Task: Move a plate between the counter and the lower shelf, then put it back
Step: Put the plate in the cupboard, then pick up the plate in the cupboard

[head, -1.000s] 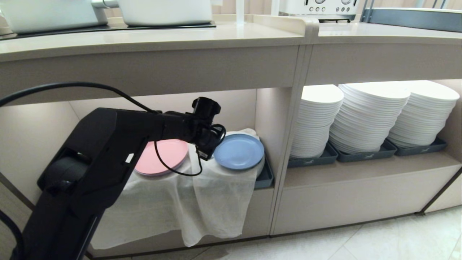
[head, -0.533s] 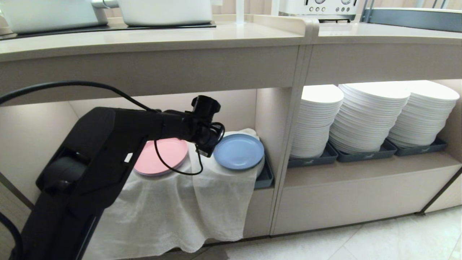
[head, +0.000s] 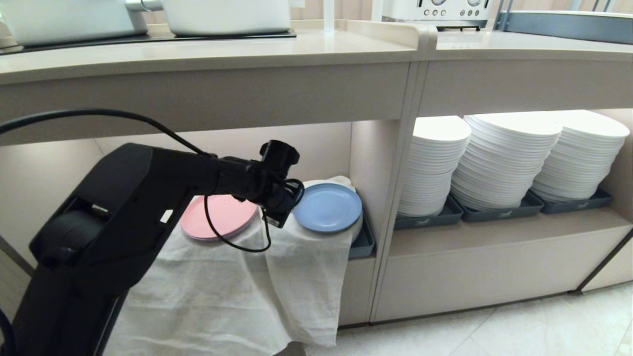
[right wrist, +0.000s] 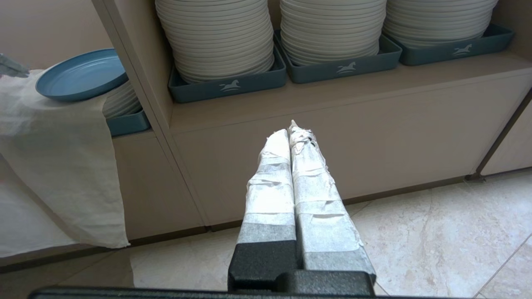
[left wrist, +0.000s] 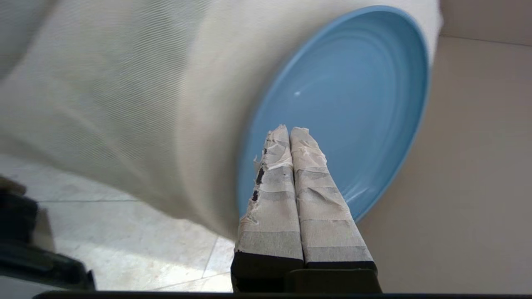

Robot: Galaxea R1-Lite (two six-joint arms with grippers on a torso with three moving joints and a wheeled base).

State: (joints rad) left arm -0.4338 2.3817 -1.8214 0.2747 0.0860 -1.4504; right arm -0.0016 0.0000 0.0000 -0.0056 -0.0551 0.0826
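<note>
The light blue plate (head: 327, 207) lies on the white cloth (head: 296, 277) over a plate stack, at the right end of the lower shelf (head: 326, 148). My left gripper (head: 289, 205) hovers at the plate's left rim, shut, with nothing between its taped fingers (left wrist: 307, 174). In the left wrist view the gripper (left wrist: 289, 129) points across the plate (left wrist: 345, 104). My right gripper (right wrist: 289, 128) hangs parked and shut, low in front of the cabinet base, with the plate (right wrist: 81, 74) far off to its side. The beige counter (head: 198, 54) runs above the shelf.
A pink plate (head: 217, 217) rests on the cloth left of my left wrist. The neighbouring compartment holds three stacks of white plates (head: 504, 158) in grey trays (head: 494, 212). White pots (head: 227, 15) stand on the counter's cooktop, and a white toaster (head: 435, 10) on the adjoining top.
My left arm has sunk a little and drawn slightly back to the left. The cloth's hanging edge has slid lower, but the pink plate has stayed where it was. The blue plate stays put.
</note>
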